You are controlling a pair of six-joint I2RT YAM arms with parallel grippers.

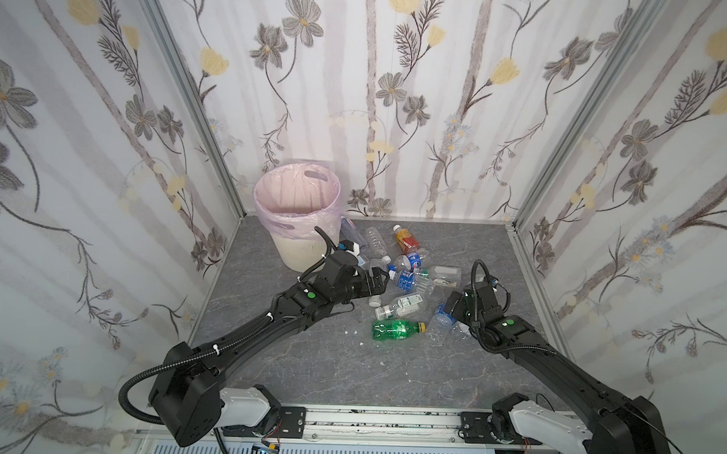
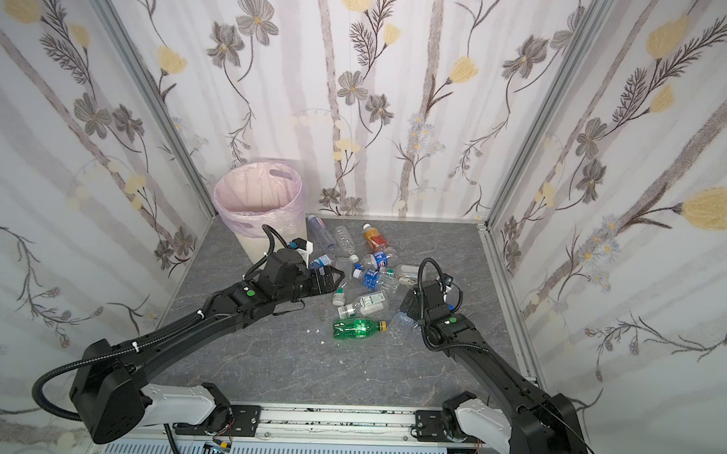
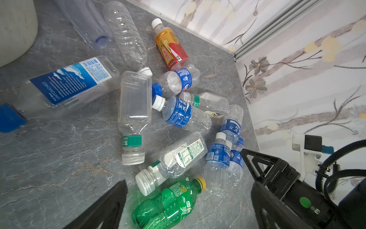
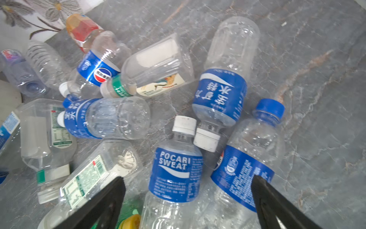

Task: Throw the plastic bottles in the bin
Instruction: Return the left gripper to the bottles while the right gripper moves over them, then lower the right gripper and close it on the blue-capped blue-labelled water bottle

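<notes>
No bottle was seen in the bin [image 1: 293, 250], stood at ten o'clock from the pile, so the job was judged barely begun. The plastic bottles [image 1: 408, 279] were left lying on the table [image 1: 307, 359]. The left gripper [image 3: 189, 183] and right gripper [image 4: 187, 179] were held spread apart, empty.
</notes>
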